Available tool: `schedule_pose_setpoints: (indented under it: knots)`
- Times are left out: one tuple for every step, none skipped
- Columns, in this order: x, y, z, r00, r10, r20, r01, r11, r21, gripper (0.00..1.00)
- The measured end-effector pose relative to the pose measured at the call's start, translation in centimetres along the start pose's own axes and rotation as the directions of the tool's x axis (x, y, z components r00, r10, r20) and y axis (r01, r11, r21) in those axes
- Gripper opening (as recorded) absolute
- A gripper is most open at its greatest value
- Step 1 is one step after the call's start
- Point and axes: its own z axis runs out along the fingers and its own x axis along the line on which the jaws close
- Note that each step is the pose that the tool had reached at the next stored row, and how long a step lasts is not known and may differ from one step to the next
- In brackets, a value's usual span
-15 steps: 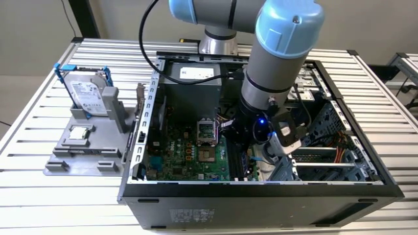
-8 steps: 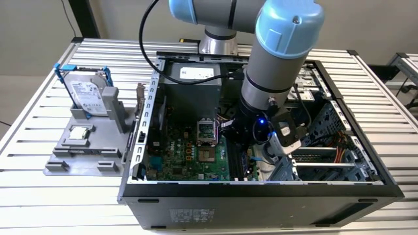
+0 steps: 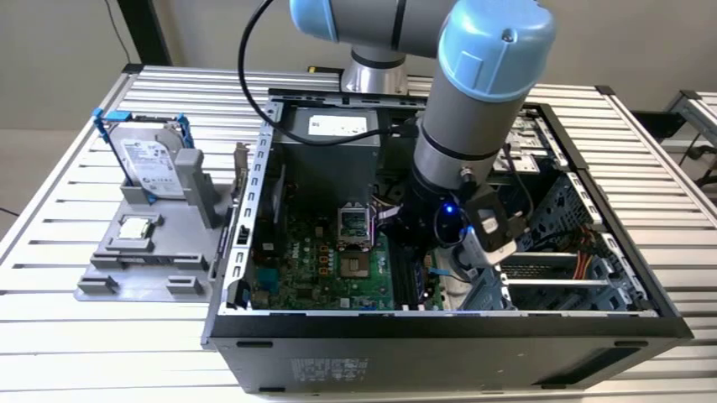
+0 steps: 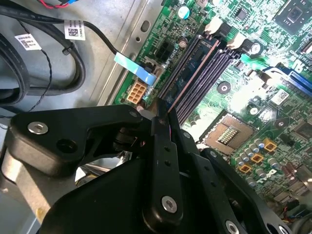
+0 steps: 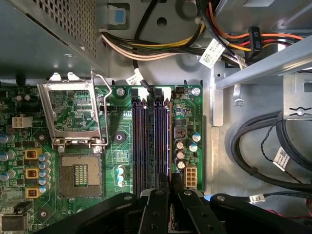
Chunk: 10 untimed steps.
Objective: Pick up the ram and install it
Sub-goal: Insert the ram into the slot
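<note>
The slatted metal surface [image 3: 67, 201] carries an open black computer case [image 3: 448, 332] with its green motherboard [image 3: 325, 277] exposed, and the arm reaches down inside it. In both wrist views the gripper [image 4: 163, 114] hangs over the bank of long dark memory slots [image 5: 151, 141]. Its black jaws are drawn close together on the ram [image 4: 191, 73], a thin dark board stick standing on edge in one slot. To seat it well, in judgement, the stick must stay square to the slot along its whole length and be pressed straight down, evenly at both ends, until the white end clips [image 4: 213, 25] can latch. A tilt would bind the thin, stiff board. Beside the slots lies the square, pin-filled processor socket [image 5: 80, 175] with its shiny steel frame lifted.
</note>
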Motion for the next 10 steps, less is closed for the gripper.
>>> schedule_pose_setpoints:
  knots:
    - [0.00, -0.01, 0.05, 1.0000, 0.000, -0.0002, 0.000, 1.0000, 0.0004, 0.00]
    - [0.00, -0.01, 0.10, 1.0000, 0.000, -0.0004, 0.000, 1.0000, 0.0005, 0.00]
    - [0.01, -0.02, 0.14, 1.0000, 0.000, -0.0005, 0.000, 1.0000, 0.0005, 0.00]
    - [0.01, -0.02, 0.17, 1.0000, 0.000, -0.0007, 0.000, 1.0000, 0.0007, 0.00]
    - [0.01, -0.02, 0.21, 1.0000, 0.000, -0.0007, 0.000, 1.0000, 0.0006, 0.00]
    - [0.01, -0.01, 0.25, 1.0000, 0.000, -0.0008, 0.000, 1.0000, 0.0004, 0.00]
    - [0.01, -0.01, 0.29, 1.0000, 0.000, -0.0009, 0.000, 1.0000, 0.0004, 0.00]
    - [0.01, -0.01, 0.33, 1.0000, 0.000, -0.0010, 0.000, 1.0000, 0.0005, 0.00]
    - [0.00, -0.01, 0.37, 1.0000, 0.000, -0.0010, 0.000, 1.0000, 0.0005, 0.00]
    - [0.01, -0.01, 0.44, 1.0000, 0.000, -0.0011, 0.000, 1.0000, 0.0006, 0.00]
